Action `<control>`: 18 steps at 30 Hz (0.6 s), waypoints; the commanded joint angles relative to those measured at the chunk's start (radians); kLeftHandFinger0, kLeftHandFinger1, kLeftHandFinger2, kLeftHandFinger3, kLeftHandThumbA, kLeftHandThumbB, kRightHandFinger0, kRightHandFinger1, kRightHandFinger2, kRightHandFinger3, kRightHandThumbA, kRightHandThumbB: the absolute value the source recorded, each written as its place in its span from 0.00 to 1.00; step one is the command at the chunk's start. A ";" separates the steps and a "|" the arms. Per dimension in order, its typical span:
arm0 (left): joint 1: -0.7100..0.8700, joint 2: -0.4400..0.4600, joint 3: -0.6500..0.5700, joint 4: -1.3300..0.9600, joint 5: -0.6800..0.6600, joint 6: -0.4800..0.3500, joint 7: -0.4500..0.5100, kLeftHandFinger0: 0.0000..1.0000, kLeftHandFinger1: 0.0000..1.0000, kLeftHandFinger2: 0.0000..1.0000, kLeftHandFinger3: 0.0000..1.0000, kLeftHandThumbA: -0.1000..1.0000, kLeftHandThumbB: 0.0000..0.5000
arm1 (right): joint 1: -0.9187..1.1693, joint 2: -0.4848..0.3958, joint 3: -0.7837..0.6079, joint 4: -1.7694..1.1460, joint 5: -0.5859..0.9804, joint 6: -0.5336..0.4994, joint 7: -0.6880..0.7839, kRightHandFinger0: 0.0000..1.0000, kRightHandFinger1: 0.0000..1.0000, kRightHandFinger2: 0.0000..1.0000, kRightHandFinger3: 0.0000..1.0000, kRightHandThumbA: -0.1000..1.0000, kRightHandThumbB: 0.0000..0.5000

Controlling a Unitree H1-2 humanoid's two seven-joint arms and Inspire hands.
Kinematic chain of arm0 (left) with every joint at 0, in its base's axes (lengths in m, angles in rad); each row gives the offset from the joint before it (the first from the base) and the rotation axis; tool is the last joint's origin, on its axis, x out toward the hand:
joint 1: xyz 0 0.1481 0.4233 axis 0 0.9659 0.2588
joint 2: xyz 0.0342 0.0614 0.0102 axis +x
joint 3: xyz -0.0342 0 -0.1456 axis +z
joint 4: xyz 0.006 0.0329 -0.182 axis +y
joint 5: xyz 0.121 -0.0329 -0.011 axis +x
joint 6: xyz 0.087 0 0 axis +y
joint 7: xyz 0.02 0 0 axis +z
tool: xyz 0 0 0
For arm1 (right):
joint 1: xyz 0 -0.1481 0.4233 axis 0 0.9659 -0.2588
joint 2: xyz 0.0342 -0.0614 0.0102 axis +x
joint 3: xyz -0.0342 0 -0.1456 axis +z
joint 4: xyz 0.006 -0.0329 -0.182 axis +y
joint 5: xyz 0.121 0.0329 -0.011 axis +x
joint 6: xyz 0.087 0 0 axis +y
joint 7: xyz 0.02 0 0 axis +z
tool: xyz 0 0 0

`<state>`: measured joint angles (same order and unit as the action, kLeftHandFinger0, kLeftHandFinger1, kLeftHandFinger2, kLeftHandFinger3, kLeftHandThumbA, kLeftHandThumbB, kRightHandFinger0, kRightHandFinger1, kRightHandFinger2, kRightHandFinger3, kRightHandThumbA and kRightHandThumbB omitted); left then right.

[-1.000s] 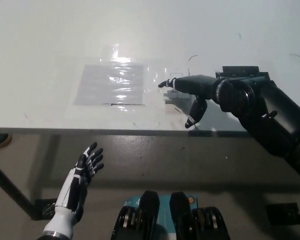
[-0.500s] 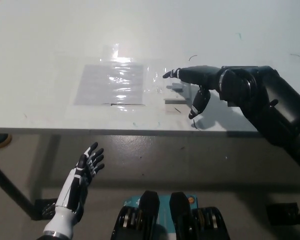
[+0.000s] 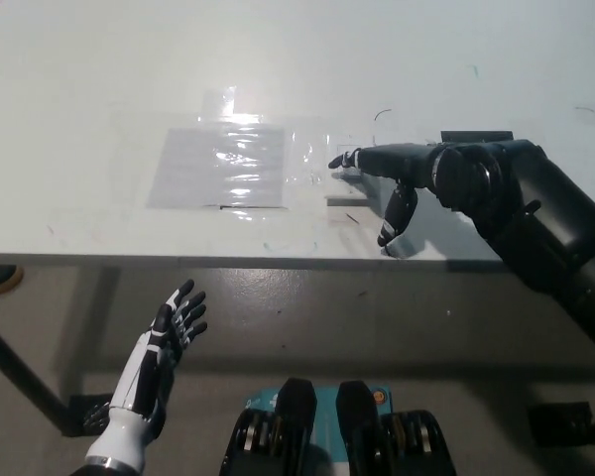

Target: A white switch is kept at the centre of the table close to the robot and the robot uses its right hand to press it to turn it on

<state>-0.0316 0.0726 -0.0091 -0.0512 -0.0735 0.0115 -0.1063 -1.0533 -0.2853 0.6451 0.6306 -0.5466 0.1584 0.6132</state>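
Note:
The white switch (image 3: 344, 159) lies on the white table (image 3: 99, 89), near its front edge and a little right of centre. My black right hand (image 3: 392, 174) reaches over it from the right, one finger stretched out with its tip at the switch and the others hanging down. Whether the fingertip touches the switch is not clear. It holds nothing. My white left hand (image 3: 169, 332) rests below the table's front edge at lower left, fingers spread.
A taped-down clear plastic sheet (image 3: 218, 164) glares on the table just left of the switch. A dark flat object (image 3: 476, 136) lies behind my right wrist. The table's front edge (image 3: 178, 260) runs across the picture.
My right hand lifted off the switch and then came back down onto it, the fingertip ending slightly to the right of where it began. The left hand stayed still.

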 commanded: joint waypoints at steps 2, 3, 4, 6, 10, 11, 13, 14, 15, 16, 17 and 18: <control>-0.021 0.003 -0.008 -0.032 0.014 -0.015 -0.001 1.00 1.00 1.00 1.00 1.00 0.18 | -0.022 0.013 -0.007 0.021 -0.032 -0.039 -0.039 1.00 1.00 1.00 1.00 1.00 0.67; -0.020 0.004 -0.008 -0.031 0.015 -0.015 -0.001 1.00 1.00 1.00 1.00 1.00 0.18 | -0.019 0.015 -0.005 0.024 -0.035 -0.040 -0.040 1.00 1.00 1.00 1.00 1.00 0.67; -0.020 0.004 -0.004 -0.030 -0.010 -0.013 -0.013 1.00 1.00 1.00 1.00 1.00 0.18 | -0.005 0.021 0.006 0.040 -0.047 -0.045 -0.043 1.00 1.00 1.00 1.00 1.00 0.68; -0.021 0.004 -0.005 -0.026 -0.003 -0.022 -0.010 1.00 1.00 1.00 1.00 1.00 0.18 | 0.008 0.025 0.006 0.053 -0.049 -0.053 -0.051 1.00 1.00 1.00 1.00 1.00 0.68; -0.025 0.007 -0.005 -0.028 -0.008 -0.011 -0.014 1.00 1.00 1.00 1.00 1.00 0.19 | 0.027 0.033 0.015 0.112 -0.064 -0.094 -0.086 1.00 1.00 1.00 1.00 1.00 0.69; -0.026 0.006 -0.004 -0.029 -0.007 -0.009 -0.012 1.00 1.00 1.00 1.00 1.00 0.19 | 0.028 0.032 0.016 0.123 -0.066 -0.101 -0.089 1.00 1.00 1.00 1.00 1.00 0.68; -0.026 0.005 -0.003 -0.027 -0.008 -0.013 -0.011 1.00 1.00 1.00 1.00 1.00 0.20 | 0.022 0.035 0.019 0.145 -0.073 -0.106 -0.092 1.00 1.00 1.00 1.00 1.00 0.68; -0.026 0.004 -0.002 -0.027 -0.013 -0.013 -0.013 1.00 1.00 1.00 1.00 1.00 0.19 | 0.022 0.033 0.019 0.145 -0.075 -0.106 -0.091 1.00 1.00 1.00 1.00 1.00 0.67; -0.026 0.004 -0.002 -0.027 -0.012 -0.014 -0.013 1.00 1.00 1.00 1.00 1.00 0.19 | 0.019 0.031 0.021 0.148 -0.078 -0.109 -0.092 1.00 1.00 1.00 1.00 1.00 0.66; -0.025 0.004 -0.003 -0.027 -0.008 -0.016 -0.011 1.00 1.00 1.00 1.00 1.00 0.18 | 0.015 0.027 0.017 0.148 -0.075 -0.112 -0.089 1.00 1.00 1.00 1.00 1.00 0.66; -0.025 0.005 -0.004 -0.026 -0.007 -0.017 -0.011 1.00 1.00 1.00 1.00 1.00 0.19 | 0.012 0.024 0.012 0.142 -0.072 -0.110 -0.086 1.00 1.00 1.00 1.00 1.00 0.66; -0.024 0.005 -0.005 -0.026 -0.010 -0.017 -0.014 1.00 1.00 1.00 1.00 1.00 0.18 | 0.006 0.018 0.005 0.126 -0.066 -0.105 -0.077 1.00 1.00 1.00 1.00 1.00 0.67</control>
<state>-0.0422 0.0735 -0.0089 -0.0510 -0.0744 0.0119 -0.1065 -1.0372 -0.2549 0.6491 0.7395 -0.5912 0.0609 0.5248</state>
